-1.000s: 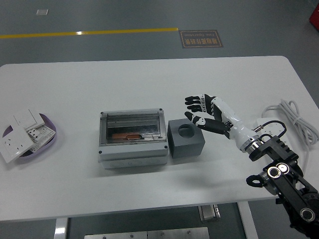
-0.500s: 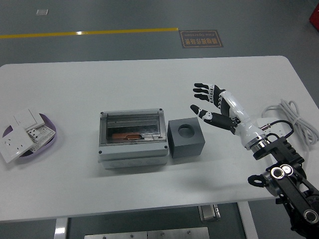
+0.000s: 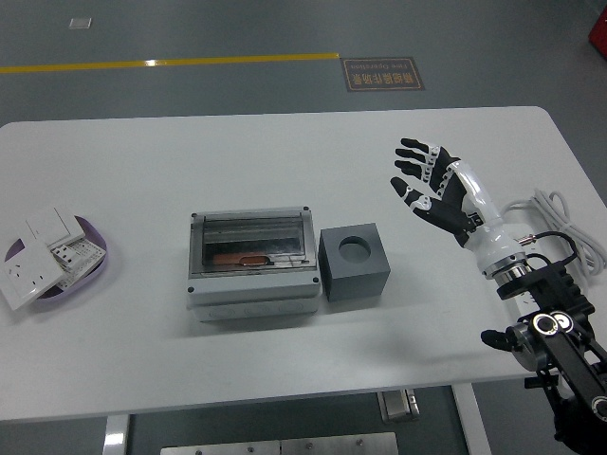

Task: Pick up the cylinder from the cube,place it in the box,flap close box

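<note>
The white table [image 3: 285, 152] fills most of the view. Near its middle, a little toward the near edge, sits the grey box [image 3: 251, 263], its clear flap lid down flat, and through the lid a copper-coloured cylinder [image 3: 245, 258] shows lying inside. Touching the box's right side is the dark grey cube [image 3: 354, 263], with a round empty hole in its top. Toward the right edge the right hand [image 3: 438, 188] hangs above the tabletop, well apart from the cube, fingers [image 3: 413, 145] spread wide and holding nothing. A coil of white cable [image 3: 569, 226] lies at the right edge. Near the left edge is a purple dish [image 3: 99, 258] piled with white switch plates [image 3: 43, 254].
</note>
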You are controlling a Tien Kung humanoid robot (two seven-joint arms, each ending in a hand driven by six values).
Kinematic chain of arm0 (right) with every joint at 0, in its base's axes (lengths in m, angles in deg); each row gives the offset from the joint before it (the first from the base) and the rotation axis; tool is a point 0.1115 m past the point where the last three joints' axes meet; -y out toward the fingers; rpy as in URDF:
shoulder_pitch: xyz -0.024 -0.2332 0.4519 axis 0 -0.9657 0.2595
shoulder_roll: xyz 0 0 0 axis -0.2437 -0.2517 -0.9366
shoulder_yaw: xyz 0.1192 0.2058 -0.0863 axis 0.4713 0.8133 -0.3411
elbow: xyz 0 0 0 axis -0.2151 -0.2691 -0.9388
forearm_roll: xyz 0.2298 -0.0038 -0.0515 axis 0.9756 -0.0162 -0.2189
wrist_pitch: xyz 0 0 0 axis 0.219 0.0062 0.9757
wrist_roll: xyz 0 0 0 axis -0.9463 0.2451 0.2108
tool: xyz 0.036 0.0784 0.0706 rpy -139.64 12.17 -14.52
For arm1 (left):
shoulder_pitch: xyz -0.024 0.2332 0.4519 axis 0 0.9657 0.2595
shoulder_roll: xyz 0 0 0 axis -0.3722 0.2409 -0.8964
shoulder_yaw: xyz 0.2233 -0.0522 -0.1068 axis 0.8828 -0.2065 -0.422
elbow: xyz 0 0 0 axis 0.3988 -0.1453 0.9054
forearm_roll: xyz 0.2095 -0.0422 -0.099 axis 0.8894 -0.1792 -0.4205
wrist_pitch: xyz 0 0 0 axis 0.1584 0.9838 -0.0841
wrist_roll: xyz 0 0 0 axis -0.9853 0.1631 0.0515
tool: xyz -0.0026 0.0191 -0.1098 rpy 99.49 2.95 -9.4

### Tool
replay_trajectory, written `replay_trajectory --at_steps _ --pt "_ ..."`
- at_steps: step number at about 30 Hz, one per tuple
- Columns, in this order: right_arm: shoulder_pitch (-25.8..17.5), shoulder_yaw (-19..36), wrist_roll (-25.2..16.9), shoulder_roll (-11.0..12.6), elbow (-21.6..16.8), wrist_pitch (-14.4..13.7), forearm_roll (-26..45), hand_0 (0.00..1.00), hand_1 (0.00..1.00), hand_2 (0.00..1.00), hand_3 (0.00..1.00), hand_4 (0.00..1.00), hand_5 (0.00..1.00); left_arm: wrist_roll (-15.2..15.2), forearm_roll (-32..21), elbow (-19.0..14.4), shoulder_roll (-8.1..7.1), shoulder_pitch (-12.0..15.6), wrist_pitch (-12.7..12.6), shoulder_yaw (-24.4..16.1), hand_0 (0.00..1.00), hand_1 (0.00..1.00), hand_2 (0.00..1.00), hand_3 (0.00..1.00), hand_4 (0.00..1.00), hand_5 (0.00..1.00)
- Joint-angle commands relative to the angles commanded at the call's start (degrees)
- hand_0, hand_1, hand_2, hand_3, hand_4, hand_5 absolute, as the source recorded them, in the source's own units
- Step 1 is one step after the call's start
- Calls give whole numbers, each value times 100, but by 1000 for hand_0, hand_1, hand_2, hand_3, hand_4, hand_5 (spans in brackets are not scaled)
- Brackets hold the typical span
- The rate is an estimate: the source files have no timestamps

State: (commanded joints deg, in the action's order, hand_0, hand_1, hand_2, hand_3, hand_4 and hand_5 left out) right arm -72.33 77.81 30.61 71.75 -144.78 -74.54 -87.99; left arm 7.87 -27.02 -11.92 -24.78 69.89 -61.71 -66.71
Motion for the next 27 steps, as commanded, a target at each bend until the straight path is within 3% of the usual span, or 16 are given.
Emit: replay_trajectory --at_steps 15,27 --pt "19 -196 -27 10 77 -13 32 796 733 742 743 778 240 26 -28 0 6 -3 -2 -17 638 673 676 715 763 315" --pt "78 -341 -177 -58 287 -26 508 785 728 733 733 771 236 34 49 0 37 -23 -13 -118 637 673 676 712 768 324"
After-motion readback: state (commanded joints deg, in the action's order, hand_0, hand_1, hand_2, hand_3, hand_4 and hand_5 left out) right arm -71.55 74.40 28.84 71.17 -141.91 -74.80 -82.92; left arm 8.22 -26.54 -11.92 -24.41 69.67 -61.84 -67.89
